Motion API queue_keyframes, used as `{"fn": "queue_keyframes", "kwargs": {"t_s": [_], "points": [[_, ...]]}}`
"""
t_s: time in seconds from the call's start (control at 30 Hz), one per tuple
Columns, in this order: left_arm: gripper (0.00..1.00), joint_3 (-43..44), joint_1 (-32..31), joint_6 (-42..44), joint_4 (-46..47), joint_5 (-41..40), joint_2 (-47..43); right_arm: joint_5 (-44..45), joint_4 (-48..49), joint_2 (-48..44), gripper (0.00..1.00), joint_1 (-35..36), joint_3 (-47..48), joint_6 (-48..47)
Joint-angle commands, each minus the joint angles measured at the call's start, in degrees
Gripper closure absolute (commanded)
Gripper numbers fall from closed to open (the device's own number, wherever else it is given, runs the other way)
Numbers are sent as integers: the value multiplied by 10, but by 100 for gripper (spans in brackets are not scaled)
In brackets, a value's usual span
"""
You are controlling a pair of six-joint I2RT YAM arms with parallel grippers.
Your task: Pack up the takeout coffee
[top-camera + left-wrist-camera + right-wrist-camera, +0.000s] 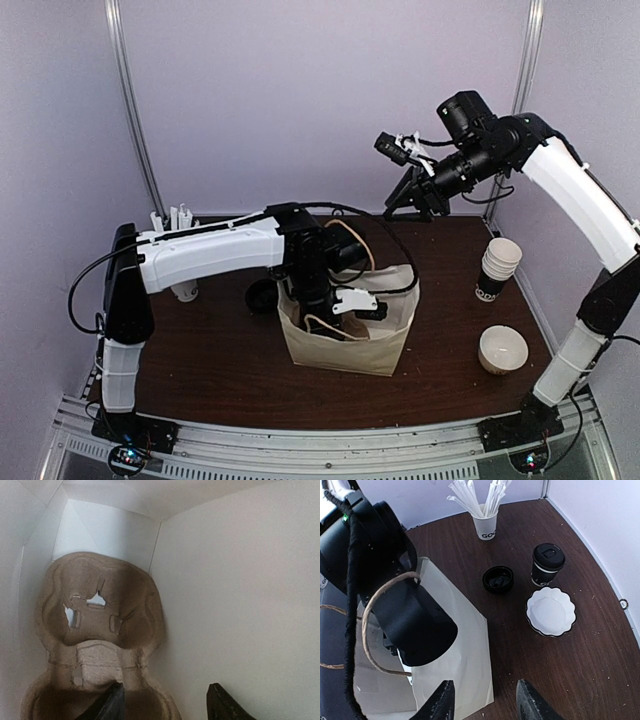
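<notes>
- Reaching down into the white paper bag (345, 345) with the left tool (167, 705); fingers spread to a middling width, nothing between them.
- Hovers above the brown moulded-pulp cup carrier (100, 610) lying in the bottom of the bag.
- Holding the right tool (485, 702) high in the air above the dark brown table (570, 670), near the bag's edge; fingers parted, gripping nothing.
- Standing upright on the table, outside the bag and near the back wall: the takeout coffee (548, 565), a small paper cup with white top, black lower band and round black plastic lid.
- Sitting just beside it: a white fluted paper dish (551, 611) and a small round black plastic piece (498, 578); farther off, a white paper cup of straws (486, 522).
- Resting at the table's right side, well apart from the coffee: a stack of nested paper cups (498, 265) and a round white bowl (503, 348).
</notes>
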Motion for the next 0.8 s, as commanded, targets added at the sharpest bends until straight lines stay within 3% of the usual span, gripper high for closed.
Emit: {"fn": "queue_keyframes", "kwargs": {"t_s": [0.0,0.23,0.5,0.77], "points": [[42,-1,-3,0,-2,-16,5,-65,-52,-7,54,4,3,-63],[43,12,1,-7,-9,-19,11,-107,-106,-44,61,44,-38,-146],[44,33,1,-8,-21,-11,23,-92,-30,-27,62,63,-56,-78],[44,31,2,-8,-25,-13,21,-114,-41,-11,63,80,-43,-84]]}}
